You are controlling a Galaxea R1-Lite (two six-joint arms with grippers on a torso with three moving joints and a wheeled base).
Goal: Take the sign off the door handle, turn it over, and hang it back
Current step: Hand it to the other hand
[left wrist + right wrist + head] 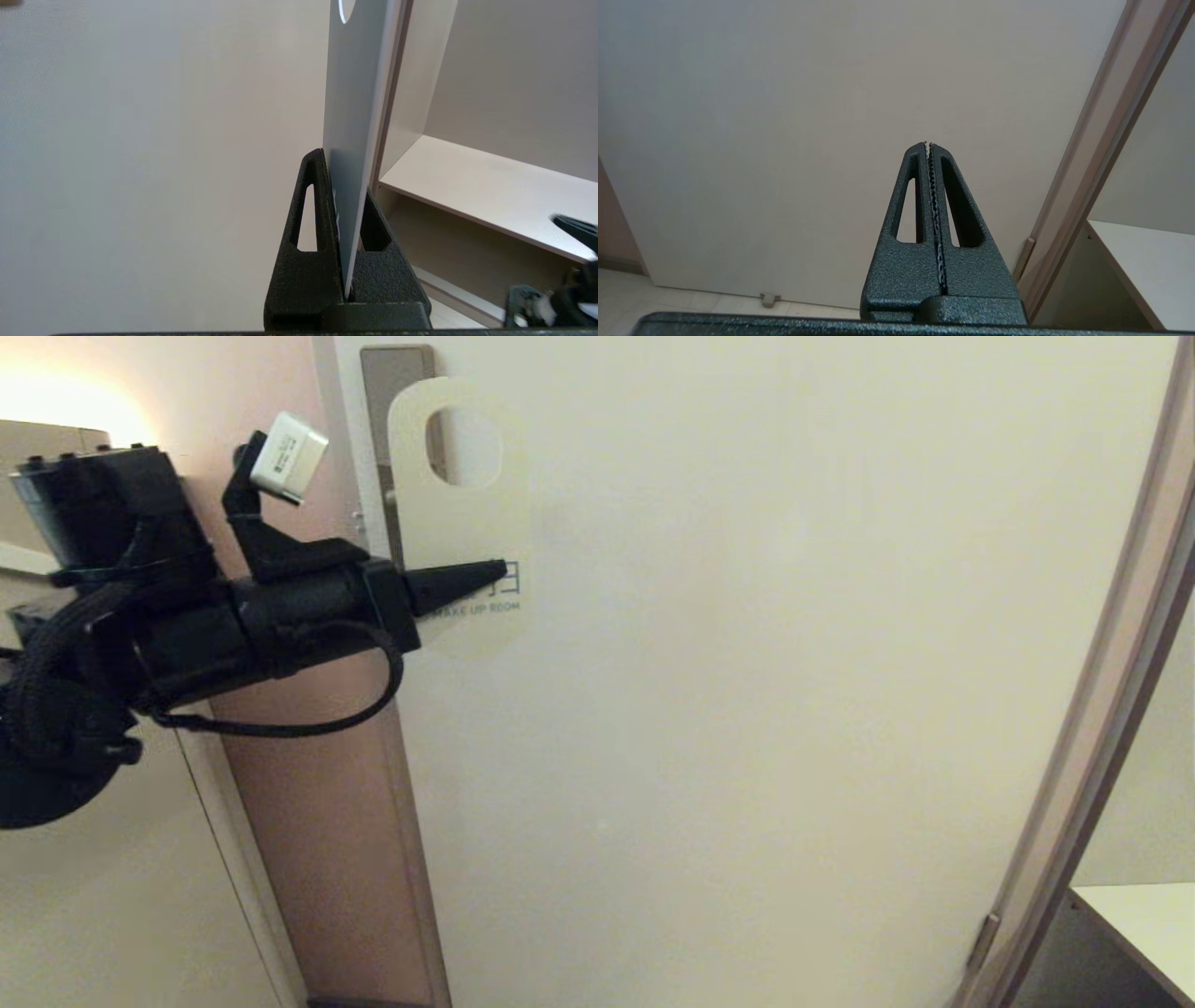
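The sign is a pale card with an oval hole, and the words "MAKE UP ROOM" face the head view. It stands upright in front of the door, overlapping the tall bronze-grey lock plate. The door handle's lever is hidden, and nothing shows through the hole but plate and door. My left gripper reaches in from the left and is shut on the sign's lower part. In the left wrist view the sign stands edge-on in the left gripper, its blue-grey side showing. My right gripper is shut and empty, facing the door lower down.
The cream door fills most of the head view. Its brown frame slants down the right side, with a white surface beyond it. A wooden shelf lies to the right of the door. A small door stop sits on the floor.
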